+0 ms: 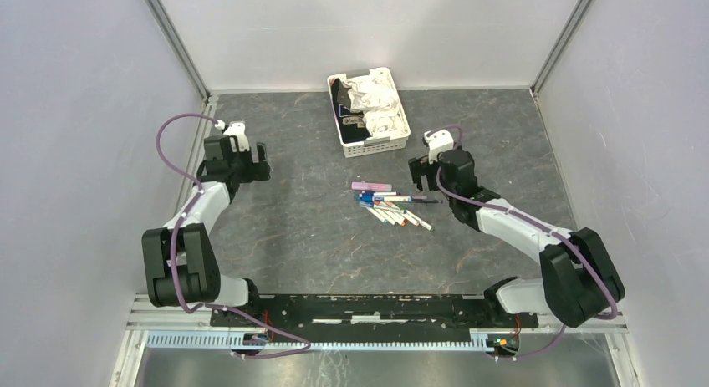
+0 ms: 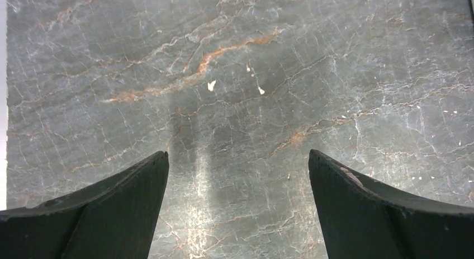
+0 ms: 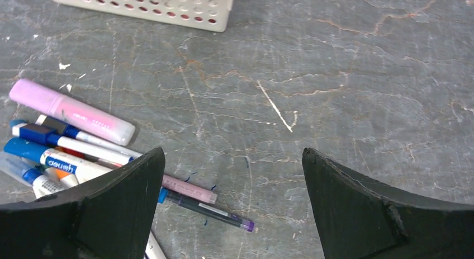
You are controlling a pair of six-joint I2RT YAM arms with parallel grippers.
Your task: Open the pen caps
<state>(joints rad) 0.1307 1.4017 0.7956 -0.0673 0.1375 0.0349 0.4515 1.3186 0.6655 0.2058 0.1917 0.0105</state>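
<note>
1. Left side. The left arm is folded back at the left of the table (image 1: 293,236). The left gripper (image 1: 251,163) hangs over bare stone, well apart from the pens. In the left wrist view its fingers are spread wide with nothing between them. Judgement: this parked position keeps the centre free for the other arm. A cap pull needs one hand on the barrel and one on the cap, so this arm will have to come in.

2. Centre. The pens (image 1: 391,205) lie in a loose, fanned pile on the table, on the near side of the white slotted basket (image 1: 380,145). The basket holds crumpled white material. A pink highlighter (image 3: 72,112) lies at the far edge of the pile. The pen caps (image 3: 34,131) appear fitted on their barrels. No loose cap is visible, so the task reads as not yet started.

3. Right side. The right gripper (image 1: 415,176) is just beside the right edge of the pile. Its fingers are spread and hold nothing. In the right wrist view its left finger (image 3: 112,208) hides part of the pile. A thin purple-tipped pen (image 3: 209,210) points into the open gap. Judgement: the open stance beside the pile suits a first pick. The pens touch and overlap, so closing on one barrel only is the likely difficulty.
</note>
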